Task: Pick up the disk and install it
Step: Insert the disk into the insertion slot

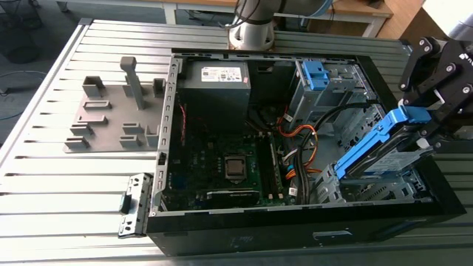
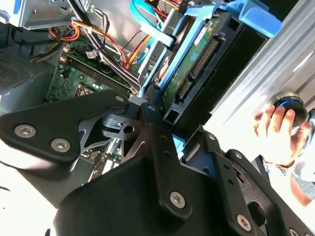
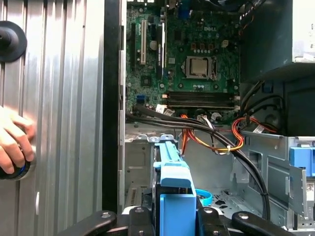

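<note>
The disk [image 1: 386, 148], silver with blue rails, stands tilted at the exterior view's right side of the open computer case [image 1: 244, 235]. Its lower end is at the metal drive cage [image 1: 373, 189] and its upper end rises above the case wall. My black gripper [image 1: 422, 117] is shut on the disk's blue upper end. In the second wrist view the disk [image 2: 197, 61] shows its green circuit-board side between my fingers [image 2: 152, 123]. In the first wrist view the disk's blue rail [image 3: 171, 179] points down into the cage [image 3: 140, 162].
Inside the case are the motherboard [image 1: 221, 160], a grey box with a white sticker [image 1: 221, 83], a small blue bracket [image 1: 314, 75] and orange and black cables [image 1: 303, 152]. A grey fixture plate [image 1: 111, 119] lies on the slatted table. A person's hand [image 3: 12, 145] holds a knob beside the case.
</note>
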Controlling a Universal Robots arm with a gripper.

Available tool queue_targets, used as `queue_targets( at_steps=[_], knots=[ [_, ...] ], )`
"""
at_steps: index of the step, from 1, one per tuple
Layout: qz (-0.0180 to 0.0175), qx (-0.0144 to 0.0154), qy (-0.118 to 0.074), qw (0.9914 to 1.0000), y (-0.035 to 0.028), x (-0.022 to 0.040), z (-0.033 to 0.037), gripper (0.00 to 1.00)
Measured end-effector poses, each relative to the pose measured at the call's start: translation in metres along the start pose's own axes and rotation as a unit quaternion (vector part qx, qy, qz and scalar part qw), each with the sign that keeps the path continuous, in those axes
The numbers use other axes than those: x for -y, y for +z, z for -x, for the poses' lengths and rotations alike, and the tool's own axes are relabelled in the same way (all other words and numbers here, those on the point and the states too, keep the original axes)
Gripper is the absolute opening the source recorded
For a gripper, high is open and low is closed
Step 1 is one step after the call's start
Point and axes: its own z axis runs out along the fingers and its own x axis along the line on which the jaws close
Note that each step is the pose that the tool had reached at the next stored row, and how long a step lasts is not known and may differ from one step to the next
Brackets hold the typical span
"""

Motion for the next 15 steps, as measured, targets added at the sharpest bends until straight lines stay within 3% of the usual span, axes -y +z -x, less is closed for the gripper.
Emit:
queue_targets(
  at_steps=[9,15],
  knots=[
    [0.0000,0.0000,0.000,1.00000,0.0071,0.0001,-0.0005,0.36],
    [0.0000,0.0000,0.000,1.00000,0.0171,0.0002,-0.0011,0.36]
  ],
)
